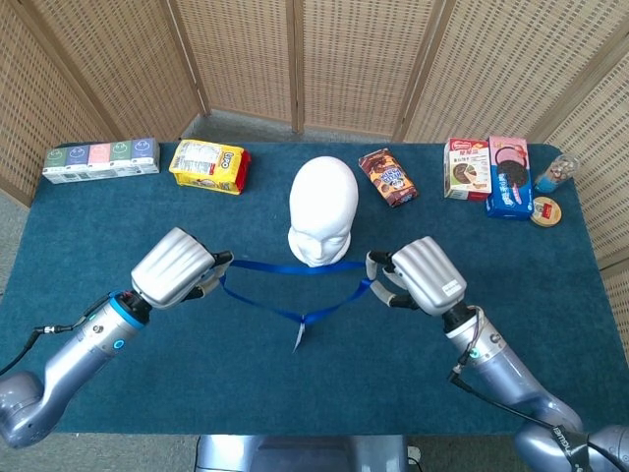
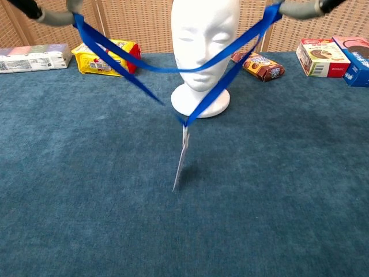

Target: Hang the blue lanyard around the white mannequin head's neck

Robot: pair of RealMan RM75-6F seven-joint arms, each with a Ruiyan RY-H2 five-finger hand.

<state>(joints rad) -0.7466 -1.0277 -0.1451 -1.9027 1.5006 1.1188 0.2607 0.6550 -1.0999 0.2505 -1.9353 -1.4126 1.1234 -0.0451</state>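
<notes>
- since both hands already have the loop spread and lifted, the step now, as i judge it, is to carry it up and over the crown of the white mannequin head (image 1: 322, 211), which stands ahead of the fingers and between the two hands; the far strand looks to sit at about chin height, so it needs to go higher before moving forward.
- the left hand (image 1: 175, 267) is pinching one side of the blue lanyard (image 1: 285, 267) at its fingertips, and the right hand (image 1: 423, 274) is pinching the other side; i'd keep them level and wide apart so the loop stays open past the widest part of the head.
- below the fingers the two strands meet and the badge (image 2: 180, 159) hangs free off the table (image 1: 550, 324), turned edge-on, so i'd move slowly to stop it swinging.
- in the chest view both hands are cut off at the top edge; only fingertips show.
- the badge face can't be read.
</notes>
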